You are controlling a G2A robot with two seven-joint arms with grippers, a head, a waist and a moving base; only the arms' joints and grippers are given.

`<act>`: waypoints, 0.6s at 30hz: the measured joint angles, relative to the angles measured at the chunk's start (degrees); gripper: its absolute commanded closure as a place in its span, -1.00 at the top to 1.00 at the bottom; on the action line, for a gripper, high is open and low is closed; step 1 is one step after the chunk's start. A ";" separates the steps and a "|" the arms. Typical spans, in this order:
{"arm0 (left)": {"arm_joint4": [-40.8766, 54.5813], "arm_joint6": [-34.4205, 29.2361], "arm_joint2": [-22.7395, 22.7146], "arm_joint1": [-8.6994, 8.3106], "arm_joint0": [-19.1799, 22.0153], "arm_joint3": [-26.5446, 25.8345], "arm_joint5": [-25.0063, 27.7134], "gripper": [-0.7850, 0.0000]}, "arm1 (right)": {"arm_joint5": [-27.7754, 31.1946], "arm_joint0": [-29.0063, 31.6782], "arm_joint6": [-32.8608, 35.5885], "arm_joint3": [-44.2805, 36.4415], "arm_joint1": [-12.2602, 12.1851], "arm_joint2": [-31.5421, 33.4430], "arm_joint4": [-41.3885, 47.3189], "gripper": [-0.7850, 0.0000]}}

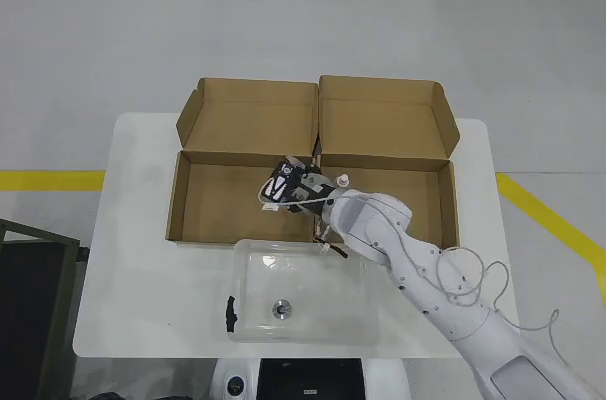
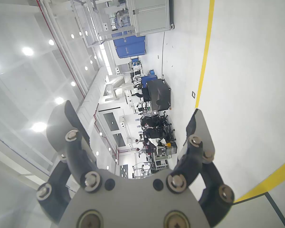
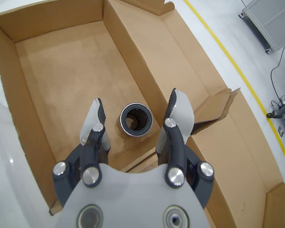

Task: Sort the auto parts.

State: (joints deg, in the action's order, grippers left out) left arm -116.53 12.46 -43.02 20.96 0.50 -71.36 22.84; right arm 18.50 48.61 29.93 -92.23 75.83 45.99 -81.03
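A: Right arm pose?

B: It reaches from the robot's right side across the clear plastic tub (image 1: pixel 248 300). The right gripper (image 1: pixel 283 185) hangs over the right end of the left cardboard box (image 1: pixel 213 205), pointed down into it.

A: Fingers?

B: The right gripper (image 3: pixel 136 100) has its fingers spread apart and they hold nothing. A short metal sleeve (image 3: pixel 136 122) stands on end on the box floor below them, just beside the wall shared with the right cardboard box (image 1: pixel 413 200).

A: Materials?

B: The sleeve has a bright steel shell, a dark inner ring and a hollow bore. Both boxes are plain brown corrugated board with their flaps folded back. The tub holds a small round metal part (image 1: pixel 280 309), and a black strip (image 1: pixel 229 315) lies at its left wall. The table (image 1: pixel 133 250) is white and smooth.

A: Any writing?

B: There is a pale mark on the gripper's black top, too small to read.

A: Left arm?

B: The left gripper (image 2: pixel 131 109) is aimed out at the hall, jaws wide apart.
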 measured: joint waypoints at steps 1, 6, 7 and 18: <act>0.00 0.00 0.00 0.00 0.00 0.00 0.00 1.00 | 0.75 1.06 0.18 -1.64 -0.26 0.54 -0.27 0.29; 0.00 0.00 0.00 0.00 0.00 0.00 0.00 1.00 | 3.95 5.69 0.31 -7.77 -1.35 2.68 -1.42 0.25; 0.00 0.00 0.00 0.00 0.00 0.00 0.00 1.00 | 4.74 6.94 0.24 -9.28 -1.63 3.14 -1.85 0.25; 0.00 0.00 0.00 0.00 0.00 0.00 0.00 1.00 | 13.04 19.08 -1.83 -21.41 -4.24 5.95 -7.72 0.26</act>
State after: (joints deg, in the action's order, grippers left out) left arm -116.53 12.46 -43.02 20.96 0.50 -71.36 22.84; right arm 31.54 67.69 28.10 -113.64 71.59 51.94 -88.75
